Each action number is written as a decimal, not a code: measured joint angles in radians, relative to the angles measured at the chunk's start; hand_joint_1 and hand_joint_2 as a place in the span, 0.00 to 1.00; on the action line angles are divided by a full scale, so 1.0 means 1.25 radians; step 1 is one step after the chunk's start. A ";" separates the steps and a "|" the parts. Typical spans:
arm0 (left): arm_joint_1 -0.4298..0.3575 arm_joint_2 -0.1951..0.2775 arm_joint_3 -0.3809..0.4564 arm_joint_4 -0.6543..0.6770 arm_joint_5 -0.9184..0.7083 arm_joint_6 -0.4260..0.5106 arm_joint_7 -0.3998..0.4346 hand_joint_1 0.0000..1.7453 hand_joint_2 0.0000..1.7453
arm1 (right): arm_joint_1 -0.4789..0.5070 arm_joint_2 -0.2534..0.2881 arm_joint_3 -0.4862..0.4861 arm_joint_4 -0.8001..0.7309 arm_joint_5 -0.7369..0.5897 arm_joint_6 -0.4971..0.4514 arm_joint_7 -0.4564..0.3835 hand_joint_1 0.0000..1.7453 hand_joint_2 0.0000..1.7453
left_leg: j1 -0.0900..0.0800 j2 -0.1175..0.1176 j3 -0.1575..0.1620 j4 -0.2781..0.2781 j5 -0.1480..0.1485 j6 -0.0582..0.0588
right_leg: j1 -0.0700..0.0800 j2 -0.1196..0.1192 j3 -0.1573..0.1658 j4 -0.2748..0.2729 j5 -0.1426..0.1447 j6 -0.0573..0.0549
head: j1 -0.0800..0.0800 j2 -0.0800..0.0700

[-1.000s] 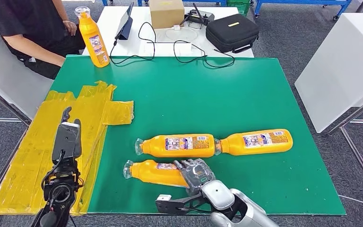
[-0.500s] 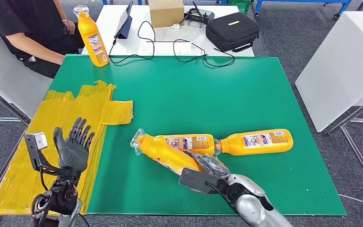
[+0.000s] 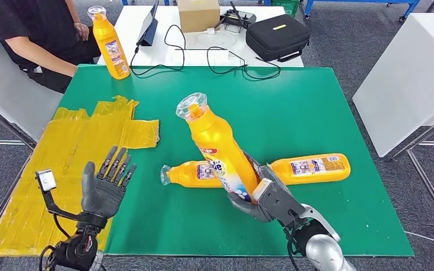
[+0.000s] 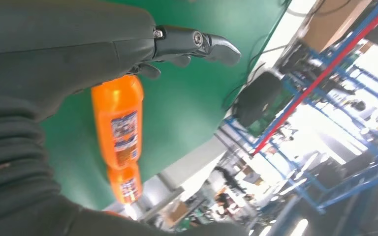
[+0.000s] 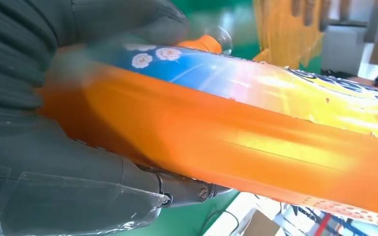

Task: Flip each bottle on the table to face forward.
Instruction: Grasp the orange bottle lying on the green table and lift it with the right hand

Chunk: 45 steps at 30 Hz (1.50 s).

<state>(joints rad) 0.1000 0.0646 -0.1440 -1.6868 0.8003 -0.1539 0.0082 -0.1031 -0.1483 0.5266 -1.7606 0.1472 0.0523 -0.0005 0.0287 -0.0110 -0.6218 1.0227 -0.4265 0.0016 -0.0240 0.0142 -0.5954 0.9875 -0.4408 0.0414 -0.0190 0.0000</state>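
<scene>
My right hand (image 3: 258, 199) grips the lower body of an orange bottle (image 3: 219, 148) and holds it off the green table (image 3: 294, 113), tilted with its clear cap (image 3: 192, 105) up and away from me. The right wrist view shows the same bottle (image 5: 236, 142) close up inside the hand (image 5: 54, 162). Behind it two more orange bottles lie on their sides end to end: one (image 3: 192, 174) partly hidden, one (image 3: 311, 168) to the right. A fourth bottle (image 3: 110, 45) stands upright at the far left corner. My left hand (image 3: 105, 185) is raised near the table's left front, fingers spread and holding nothing.
A patch of yellow tape (image 3: 90, 141) covers the table's left side. A person (image 3: 34, 34) sits at the far left. Behind is a white table with a cardboard box (image 3: 199, 15), a black case (image 3: 277, 38) and cables (image 3: 215, 59). A white surface (image 3: 412, 73) stands to the right.
My right hand has lifted the nearest bottle off the table and swung it from lying flat to nearly upright. My left hand has moved level and turned.
</scene>
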 joint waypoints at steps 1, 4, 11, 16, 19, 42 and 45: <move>0.000 0.002 -0.008 0.000 0.005 -0.001 0.001 0.00 1.00 | -0.002 0.004 -0.002 0.002 0.002 -0.005 0.001 1.00 1.00 | 0.000 0.000 0.000 0.000 0.000 0.000 | 0.000 0.000 0.000 0.000 0.000 0.000 | 0.000 0.000; -0.008 0.006 -0.030 0.000 0.007 -0.003 -0.003 0.00 1.00 | -0.025 0.022 -0.005 0.023 0.013 -0.017 0.019 1.00 1.00 | 0.000 0.000 0.000 0.000 0.000 0.000 | 0.000 0.000 0.000 0.000 0.000 0.000 | 0.000 0.000; -0.068 0.007 -0.084 0.001 -0.039 0.033 -0.006 0.00 1.00 | -0.129 0.094 0.017 0.131 0.041 0.003 0.084 1.00 1.00 | 0.000 0.000 0.000 0.000 0.001 0.000 | 0.000 0.000 0.000 0.001 0.000 0.000 | 0.000 0.000; -0.089 0.007 -0.102 0.001 -0.036 0.049 -0.013 0.00 1.00 | -0.182 0.135 0.050 0.189 0.065 0.008 0.107 1.00 1.00 | 0.000 0.000 0.000 0.000 0.001 0.000 | 0.000 0.000 0.000 0.001 0.000 0.000 | 0.000 0.000; -0.096 0.007 -0.106 0.002 -0.033 0.050 -0.014 0.00 1.00 | -0.198 0.149 0.062 0.209 0.075 0.008 0.112 1.00 1.00 | 0.000 0.000 -0.001 0.000 0.001 0.000 | 0.000 0.000 0.000 0.001 0.000 0.000 | 0.000 0.000; -0.128 -0.023 -0.106 0.005 0.112 0.067 0.015 0.00 1.00 | -0.302 0.216 0.191 0.421 0.272 -0.031 0.179 1.00 1.00 | 0.000 0.000 -0.001 0.000 0.001 0.000 | 0.000 0.000 -0.001 0.001 0.000 0.000 | 0.000 0.000; -0.131 -0.026 -0.106 0.005 0.115 0.068 0.014 0.00 1.00 | -0.312 0.221 0.197 0.439 0.288 -0.037 0.179 1.00 1.00 | 0.000 0.000 -0.001 0.000 0.001 0.000 | 0.000 0.000 -0.001 0.001 0.000 0.000 | 0.000 0.000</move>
<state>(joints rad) -0.0640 0.0323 -0.2771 -1.6804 0.9444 -0.0684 0.0263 -0.4935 0.1282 0.7725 -1.2113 0.5073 0.0055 0.2233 0.0290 -0.0112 -0.6230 1.0228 -0.4252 0.0020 -0.0238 0.0143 -0.5969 0.9881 -0.4403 0.0417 -0.0189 0.0000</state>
